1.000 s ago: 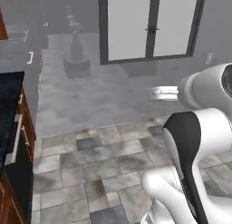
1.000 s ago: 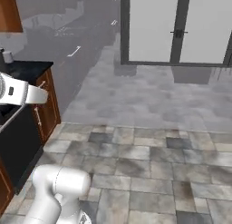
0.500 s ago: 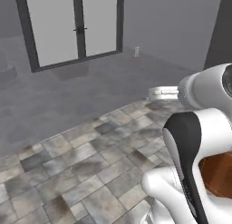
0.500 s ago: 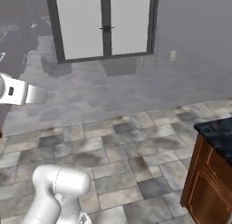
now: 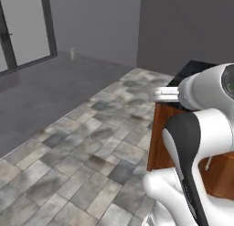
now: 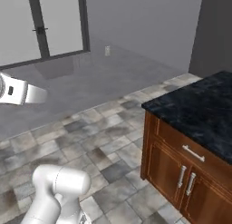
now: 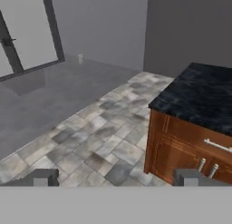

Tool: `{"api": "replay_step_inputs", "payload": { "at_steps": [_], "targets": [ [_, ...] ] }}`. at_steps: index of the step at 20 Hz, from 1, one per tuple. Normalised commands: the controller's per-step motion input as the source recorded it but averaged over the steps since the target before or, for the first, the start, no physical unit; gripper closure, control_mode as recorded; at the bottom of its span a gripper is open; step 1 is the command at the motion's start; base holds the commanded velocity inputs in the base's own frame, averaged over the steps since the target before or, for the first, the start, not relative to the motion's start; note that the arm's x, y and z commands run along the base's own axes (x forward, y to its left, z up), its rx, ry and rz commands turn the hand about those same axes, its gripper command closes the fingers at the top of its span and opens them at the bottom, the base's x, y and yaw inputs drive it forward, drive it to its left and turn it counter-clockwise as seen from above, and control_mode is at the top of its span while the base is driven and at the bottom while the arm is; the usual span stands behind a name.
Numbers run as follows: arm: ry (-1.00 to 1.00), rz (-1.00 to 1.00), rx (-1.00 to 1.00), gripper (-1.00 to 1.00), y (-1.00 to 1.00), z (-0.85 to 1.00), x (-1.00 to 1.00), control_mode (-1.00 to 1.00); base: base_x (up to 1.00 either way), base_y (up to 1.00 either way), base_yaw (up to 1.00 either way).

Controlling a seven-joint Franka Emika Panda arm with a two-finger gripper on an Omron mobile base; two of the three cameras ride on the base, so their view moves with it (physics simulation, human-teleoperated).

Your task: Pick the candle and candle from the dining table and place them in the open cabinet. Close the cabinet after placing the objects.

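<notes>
Candles had not yet come into sight on the stretch of dining table [image 6: 199, 105] visible at this moment, so nothing of the task looked done: both pickups, both placements in the cabinet and the closing of its doors all remained, by my judgement. The dining table's black marble corner stood at about three o'clock in the right base view and the hand view, with its reddish-brown drawer fronts [image 7: 190, 146] and silver handles [image 6: 193, 153] below. The gripper [image 7: 115, 177] hung empty over the grey tiled floor [image 5: 82, 142], its two fingertips [image 7: 41, 177] spread wide apart. Most of the tabletop was cut off at the picture edges, so where the candles stood could not be told. A glazed double door [image 6: 45, 28] showed at ten o'clock.
</notes>
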Motion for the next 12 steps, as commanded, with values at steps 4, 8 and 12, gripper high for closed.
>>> {"api": "replay_step_inputs", "payload": {
  "at_steps": [4,8,12],
  "targets": [
    [0.0,0.0,0.0,-1.0,0.0,0.0,0.0,1.0,-0.4,-0.48,-0.5],
    [0.0,0.0,0.0,-1.0,0.0,0.0,0.0,1.0,-0.33,-0.5,-0.49],
    [0.0,0.0,0.0,-1.0,0.0,0.0,0.0,1.0,-0.13,-0.53,-0.44]
  ]
}}
